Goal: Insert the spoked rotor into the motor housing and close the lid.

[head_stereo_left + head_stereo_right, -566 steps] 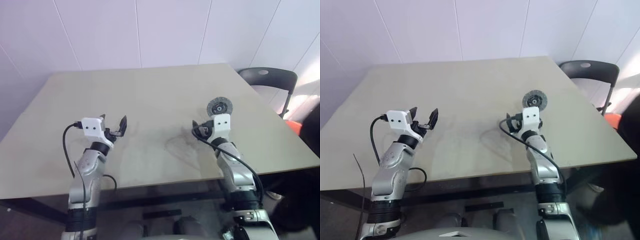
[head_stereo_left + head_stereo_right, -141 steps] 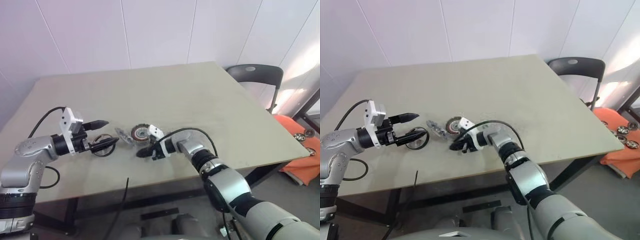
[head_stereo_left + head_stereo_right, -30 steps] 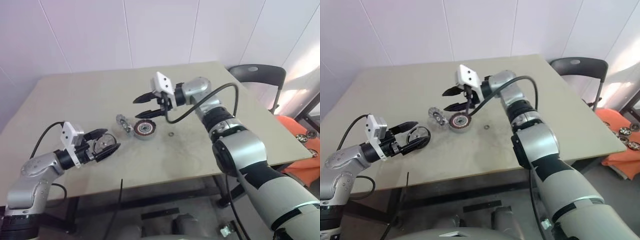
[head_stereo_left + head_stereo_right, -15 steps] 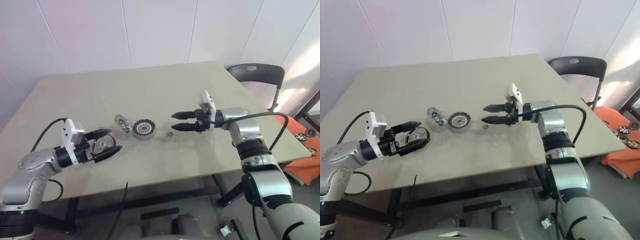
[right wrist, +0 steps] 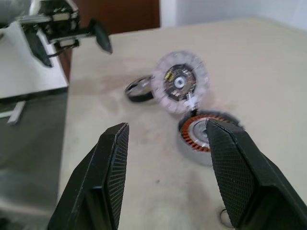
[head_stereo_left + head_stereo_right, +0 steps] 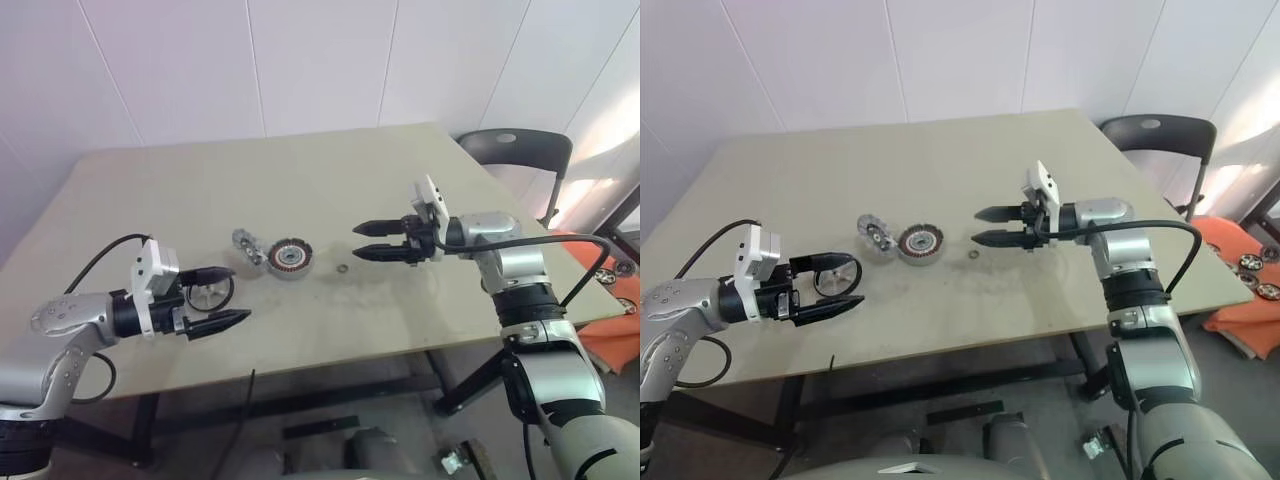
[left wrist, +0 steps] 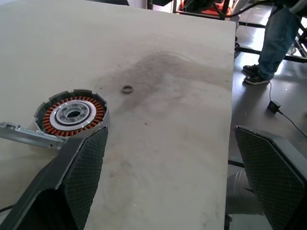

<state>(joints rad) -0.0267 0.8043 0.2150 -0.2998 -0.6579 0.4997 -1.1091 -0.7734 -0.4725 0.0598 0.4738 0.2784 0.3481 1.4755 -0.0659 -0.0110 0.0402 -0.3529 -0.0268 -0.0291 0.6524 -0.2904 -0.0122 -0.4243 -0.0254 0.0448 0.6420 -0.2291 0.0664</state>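
Motor housing [image 6: 287,258] lying flat, windings upward, both grippers' jaws open, empty.

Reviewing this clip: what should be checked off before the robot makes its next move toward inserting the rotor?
1. Motor housing lies flat, copper windings up: ok.
2. Housing centre free of other parts: ok.
3. Spoked rotor in a grasp: not ok; it lies on the table by the left gripper, whose fingers are open.
4. Right gripper open and empty: ok.
5. Lid lying flat, ready to pick: not ok; it stands tilted beside the housing.
6. Small loose ring near the housing belongs elsewhere: cannot tell.
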